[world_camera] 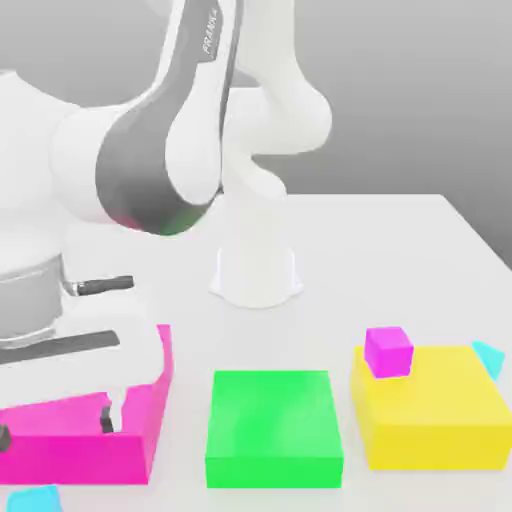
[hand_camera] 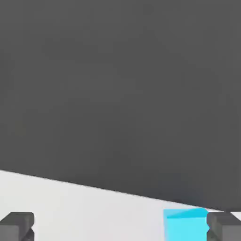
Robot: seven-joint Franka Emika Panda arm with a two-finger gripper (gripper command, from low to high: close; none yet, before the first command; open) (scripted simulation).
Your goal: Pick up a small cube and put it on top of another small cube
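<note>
Pick-up step, prob. Gripper [world_camera: 57,426] is wide open, w/ nothing held. Small cyan cube [world_camera: 35,499] is seen nr pink block [world_camera: 80,458], at ext. view's left. Next, gripper should be lined up w/ cube, lowered, then closed.

Three blocks stand in a row across the bench [world_camera: 370,270]: the left block [world_camera: 80,460] at the exterior view's left, the middle block [world_camera: 273,425] between, the right block [world_camera: 437,420] at the exterior view's right. The upper cube [world_camera: 388,352] sits on the right block, toward its back left corner. The far cube [world_camera: 488,358] lies behind that block's back right corner; the near cube [world_camera: 35,500], before the left block's front edge. The arm's base [world_camera: 257,270] stands behind the middle block.
</note>
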